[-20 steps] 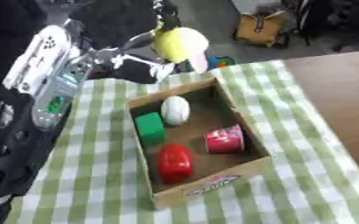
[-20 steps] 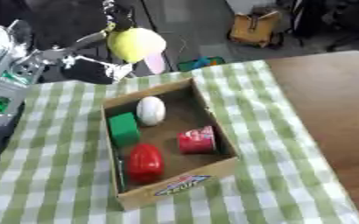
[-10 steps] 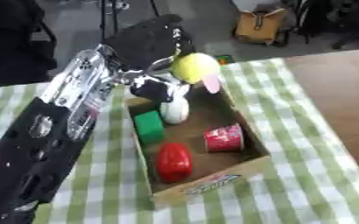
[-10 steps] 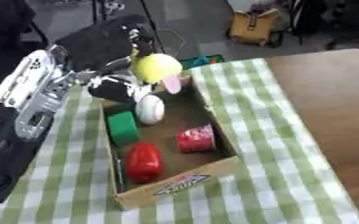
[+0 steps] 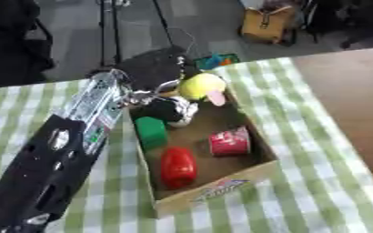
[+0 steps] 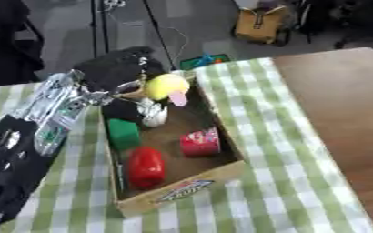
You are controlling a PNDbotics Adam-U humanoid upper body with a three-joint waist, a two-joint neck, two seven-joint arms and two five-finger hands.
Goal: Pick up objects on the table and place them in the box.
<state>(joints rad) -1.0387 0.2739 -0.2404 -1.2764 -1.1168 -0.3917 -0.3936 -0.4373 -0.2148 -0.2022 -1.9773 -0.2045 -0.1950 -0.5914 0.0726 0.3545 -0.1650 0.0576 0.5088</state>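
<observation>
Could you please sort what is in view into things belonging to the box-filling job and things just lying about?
Job: box, yellow toy ice-cream bar in left hand, green block, red can, red pepper-like item, white ball.
Lying about: yellow bag, tripod.

Yellow bag (image 5: 266, 25) on floor; checked tablecloth (image 5: 317, 182).

Green-white checked tablecloth (image 5: 317, 182), brown box (image 5: 214, 193), yellow toy ice-cream bar, red pepper (image 5: 178, 167), green block (image 5: 151, 132)

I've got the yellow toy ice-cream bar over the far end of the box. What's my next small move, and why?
Probably lower it a little and open the left robot hand. The yellow toy ice-cream bar sits above the box's far end, where bare floor shows beside the white ball; the green block, red cup and red thing lie nearer.
</observation>
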